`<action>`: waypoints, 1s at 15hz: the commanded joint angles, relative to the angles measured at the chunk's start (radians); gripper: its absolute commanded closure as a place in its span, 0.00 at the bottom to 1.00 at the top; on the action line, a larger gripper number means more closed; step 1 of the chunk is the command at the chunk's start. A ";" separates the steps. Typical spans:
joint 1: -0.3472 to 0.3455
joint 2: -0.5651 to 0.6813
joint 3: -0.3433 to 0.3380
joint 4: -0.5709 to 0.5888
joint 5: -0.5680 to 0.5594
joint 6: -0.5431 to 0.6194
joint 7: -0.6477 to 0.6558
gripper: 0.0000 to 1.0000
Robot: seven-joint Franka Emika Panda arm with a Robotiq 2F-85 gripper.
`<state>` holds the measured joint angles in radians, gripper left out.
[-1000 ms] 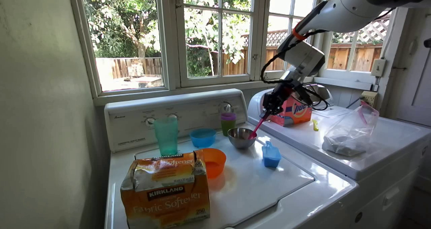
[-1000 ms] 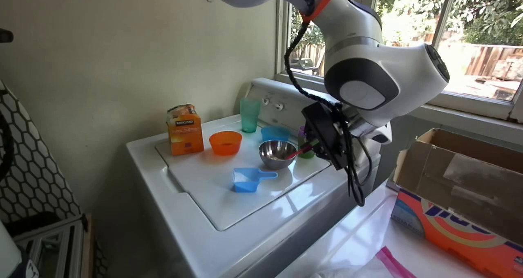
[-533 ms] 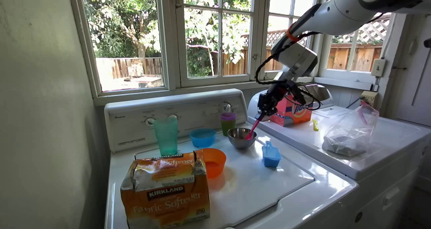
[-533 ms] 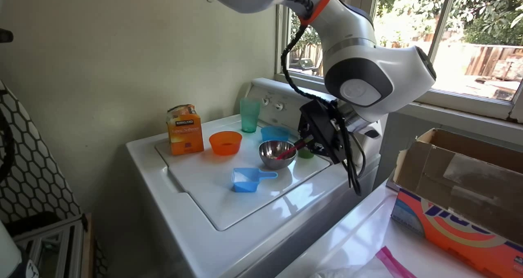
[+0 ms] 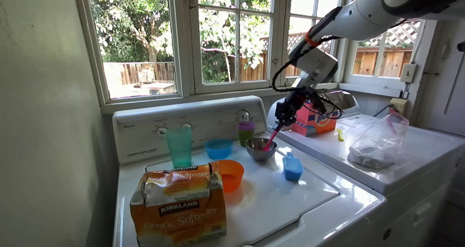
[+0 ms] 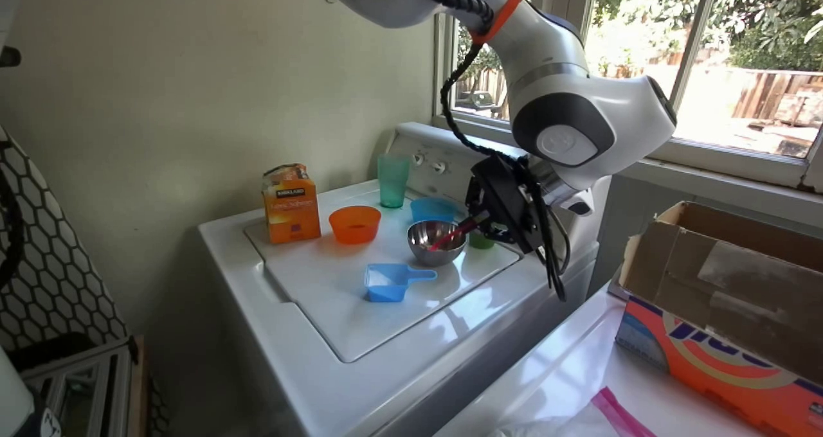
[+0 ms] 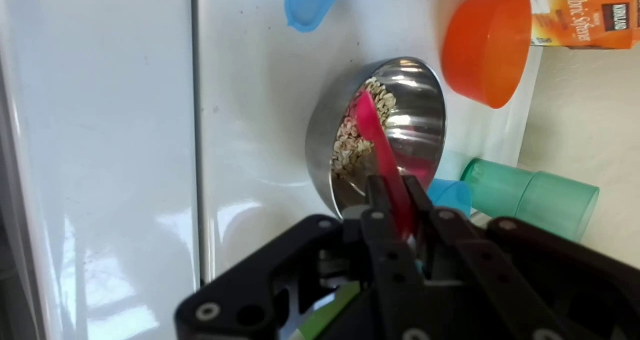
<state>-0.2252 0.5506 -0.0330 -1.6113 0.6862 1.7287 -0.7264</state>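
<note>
My gripper is shut on the handle of a pink spoon, which leans down into a shiny metal bowl. Pale oat flakes lie in the bowl, and the spoon's head is over or against them. In both exterior views the spoon slants from the fingers into the bowl; the arm's wrist covers most of the gripper in an exterior view. A blue scoop sits in front of the bowl. Behind the bowl are a blue bowl and stacked purple and green cups.
An orange bowl, a teal tumbler and a Kirkland box share the white washer top. On the neighbouring machine are an orange detergent box, a yellow clip and a clear plastic bag.
The arm has moved a little to the left in both exterior views, carrying the spoon farther across the bowl. The bowl and the other objects have stayed in place.
</note>
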 commanded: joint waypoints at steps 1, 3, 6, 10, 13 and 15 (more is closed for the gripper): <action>-0.028 0.012 0.020 0.013 0.019 -0.010 -0.007 0.97; -0.058 0.033 0.029 0.028 0.083 -0.025 -0.024 0.97; -0.092 0.047 0.025 0.027 0.160 -0.037 -0.053 0.97; -0.087 0.055 0.010 0.019 0.169 -0.019 -0.067 0.97; -0.052 0.043 0.002 0.000 0.134 0.032 -0.057 0.97; -0.031 0.032 -0.002 -0.010 0.102 0.054 -0.045 0.97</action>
<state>-0.2942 0.5924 -0.0227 -1.6089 0.8311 1.7400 -0.7843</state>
